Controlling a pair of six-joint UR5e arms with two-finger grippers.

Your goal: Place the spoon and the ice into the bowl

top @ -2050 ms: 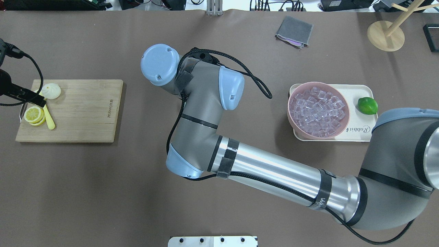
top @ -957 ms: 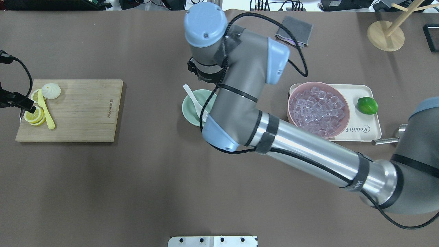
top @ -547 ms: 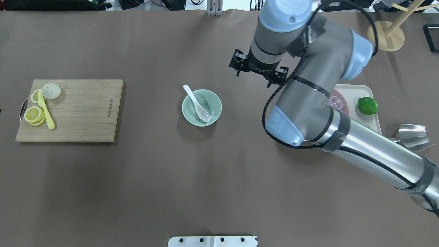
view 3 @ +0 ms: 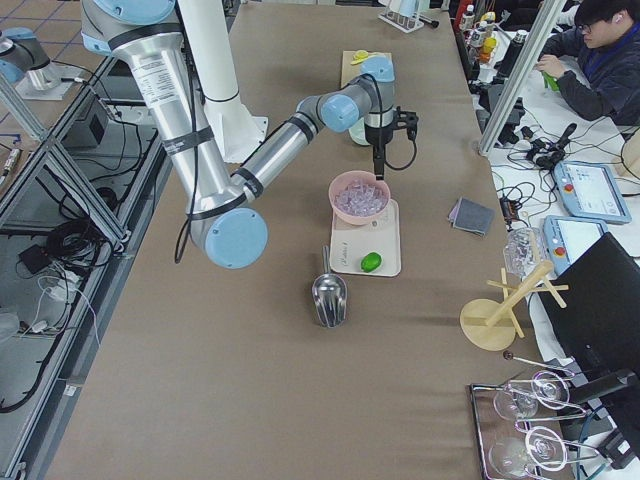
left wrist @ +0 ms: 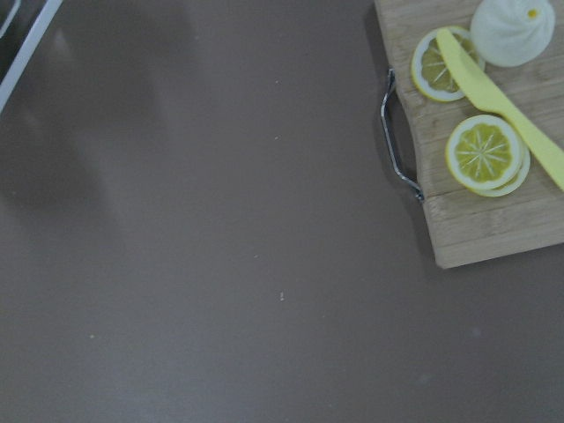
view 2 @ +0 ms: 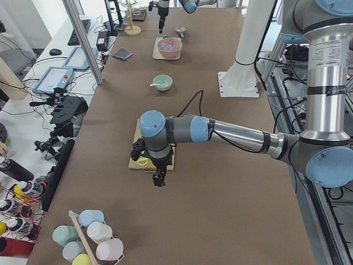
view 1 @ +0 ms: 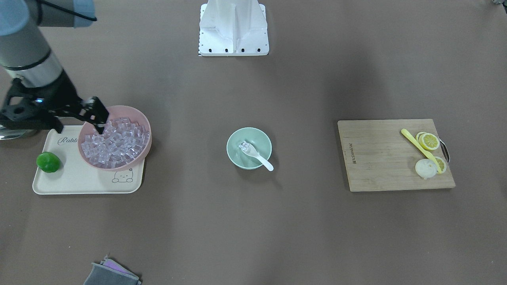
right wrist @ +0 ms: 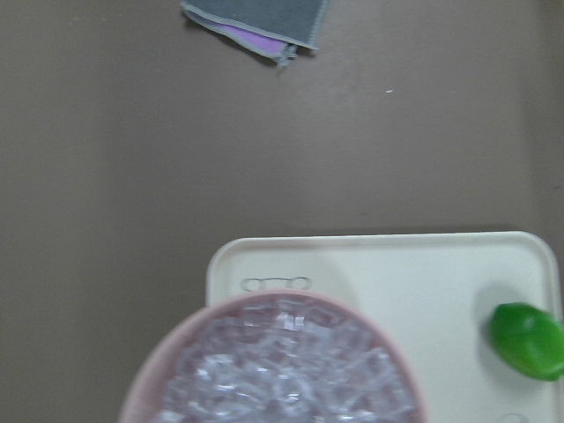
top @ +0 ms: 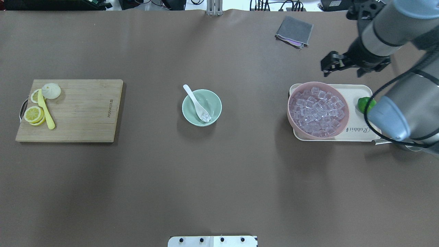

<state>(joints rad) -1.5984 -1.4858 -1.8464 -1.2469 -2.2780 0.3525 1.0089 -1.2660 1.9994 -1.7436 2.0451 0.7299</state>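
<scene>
The mint-green bowl [top: 213, 101] [view 1: 236, 154] stands at mid-table. The white spoon [top: 194, 100] [view 1: 262, 159] lies in it, handle over the rim. One clear ice cube [top: 206, 118] [view 1: 243, 146] rests on its scoop. My right gripper [view 1: 99, 126] [view 3: 378, 172] hangs over the far edge of the pink bowl, well away from the green bowl. Nothing shows in it, and its jaws are wide open. My left gripper [view 2: 159, 181] hovers off the cutting board's end, seen only from the left side view, so I cannot tell its state.
The pink bowl [top: 289, 107] full of ice and a lime [top: 363, 102] sit on a cream tray [top: 356, 90]. A metal scoop [view 3: 328, 293] lies beside the tray. A cutting board [top: 85, 113] holds lemon slices and a yellow knife [top: 47, 112]. A grey cloth [top: 294, 31] lies far back.
My right arm has swung from above the green bowl to the tray side, uncovering the bowl with spoon and ice in it. My left gripper has left the overhead view.
</scene>
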